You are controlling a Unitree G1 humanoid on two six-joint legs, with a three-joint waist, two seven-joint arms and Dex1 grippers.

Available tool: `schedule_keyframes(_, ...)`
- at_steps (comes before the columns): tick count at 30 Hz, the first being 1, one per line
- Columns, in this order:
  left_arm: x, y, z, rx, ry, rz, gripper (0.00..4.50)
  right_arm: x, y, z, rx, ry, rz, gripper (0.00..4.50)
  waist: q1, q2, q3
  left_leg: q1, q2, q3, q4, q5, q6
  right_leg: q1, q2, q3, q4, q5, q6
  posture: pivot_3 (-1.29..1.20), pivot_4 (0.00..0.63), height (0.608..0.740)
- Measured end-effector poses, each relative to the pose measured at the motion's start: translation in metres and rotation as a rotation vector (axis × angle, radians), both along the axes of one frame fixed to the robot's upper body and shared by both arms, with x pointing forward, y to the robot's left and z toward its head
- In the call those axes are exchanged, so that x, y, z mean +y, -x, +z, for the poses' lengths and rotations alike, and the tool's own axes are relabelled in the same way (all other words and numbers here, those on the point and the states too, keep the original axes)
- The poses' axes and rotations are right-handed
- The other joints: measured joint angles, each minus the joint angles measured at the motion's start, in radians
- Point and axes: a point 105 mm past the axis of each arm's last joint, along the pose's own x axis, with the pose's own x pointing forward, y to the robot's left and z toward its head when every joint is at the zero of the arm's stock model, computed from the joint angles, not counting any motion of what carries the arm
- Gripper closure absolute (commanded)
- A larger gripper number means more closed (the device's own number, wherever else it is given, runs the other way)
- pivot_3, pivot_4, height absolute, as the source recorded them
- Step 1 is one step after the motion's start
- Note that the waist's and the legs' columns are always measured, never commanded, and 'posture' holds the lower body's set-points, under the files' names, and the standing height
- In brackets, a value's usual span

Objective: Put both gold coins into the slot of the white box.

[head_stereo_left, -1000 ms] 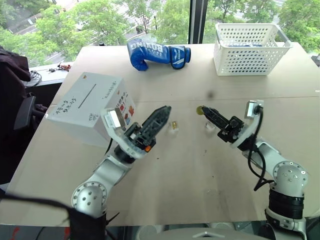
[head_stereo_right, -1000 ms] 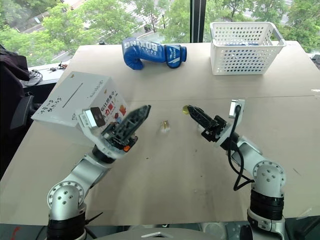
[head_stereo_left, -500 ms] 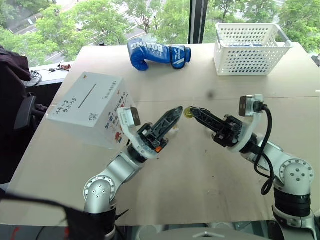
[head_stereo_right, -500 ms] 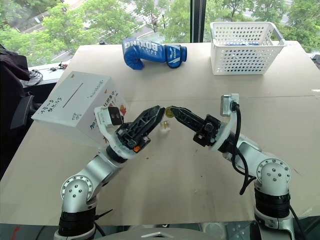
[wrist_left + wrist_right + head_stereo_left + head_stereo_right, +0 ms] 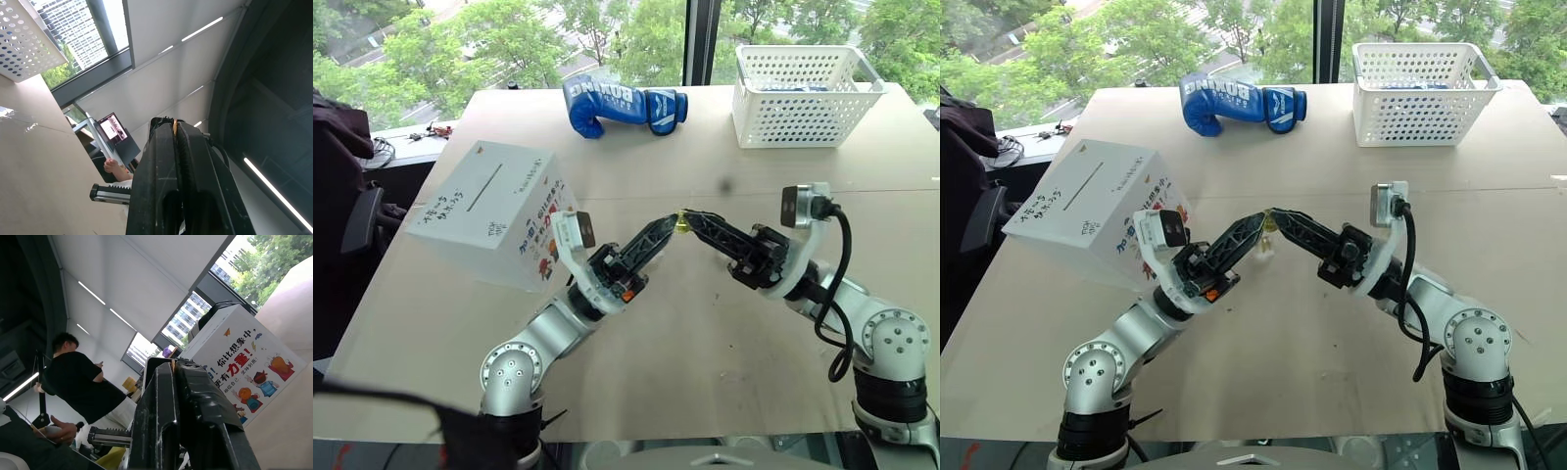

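Observation:
One gold coin (image 5: pixel 680 223) hangs in the air above the middle of the table, pinched from both sides. My left gripper (image 5: pixel 674 227) reaches up from the left and is shut on it, and its gold edge shows between the fingertips in the left wrist view (image 5: pixel 174 125). My right gripper (image 5: pixel 689 216) comes from the right and is shut on the same coin. The other gold coin is in the small clear case under the grippers, partly in view. The white box (image 5: pixel 494 211) lies tilted at the left, its slot (image 5: pixel 481 184) facing up and its cartoon side (image 5: pixel 244 377) toward the grippers.
A white perforated basket (image 5: pixel 803 93) stands at the back right and a blue boxing glove (image 5: pixel 622 106) at the back centre. A small clear case (image 5: pixel 1262 250) lies under the grippers. A person in black (image 5: pixel 80 382) stands beyond the table's left side.
My right gripper carried the coin leftward and up. My left gripper swung right to meet it, then closed on the coin.

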Motion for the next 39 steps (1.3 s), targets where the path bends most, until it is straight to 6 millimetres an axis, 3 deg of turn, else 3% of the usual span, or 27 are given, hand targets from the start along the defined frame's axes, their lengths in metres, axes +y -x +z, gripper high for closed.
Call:
schedule_keyframes(33,-0.0023,-0.0005,0.0007,0.003,-0.021,-0.065,4.41,0.0015,0.0011,0.0010,0.022,0.015,0.064,4.50,0.001,0.000,0.000,0.000,0.000,0.000,0.000,0.000,0.000,0.000,0.000,0.000,-0.001,0.000,0.000,0.00,0.150,0.721)
schedule_keyframes(36,-0.0017,-0.0041,0.0004,0.027,-0.002,-0.057,4.50,0.0011,0.0004,0.0017,0.020,0.010,0.058,3.60,0.001,0.000,0.000,0.000,0.000,0.000,0.000,0.000,0.000,0.000,0.000,0.000,-0.001,0.000,0.000,0.00,0.150,0.721)
schedule_keyframes(39,-0.0007,-0.0083,-0.0030,0.053,-0.003,-0.036,4.50,0.0010,-0.0002,0.0031,0.016,-0.003,0.053,2.20,0.000,0.000,0.000,0.000,0.000,0.000,0.000,0.000,0.000,0.000,0.000,0.000,-0.001,0.000,0.000,0.00,0.150,0.721)
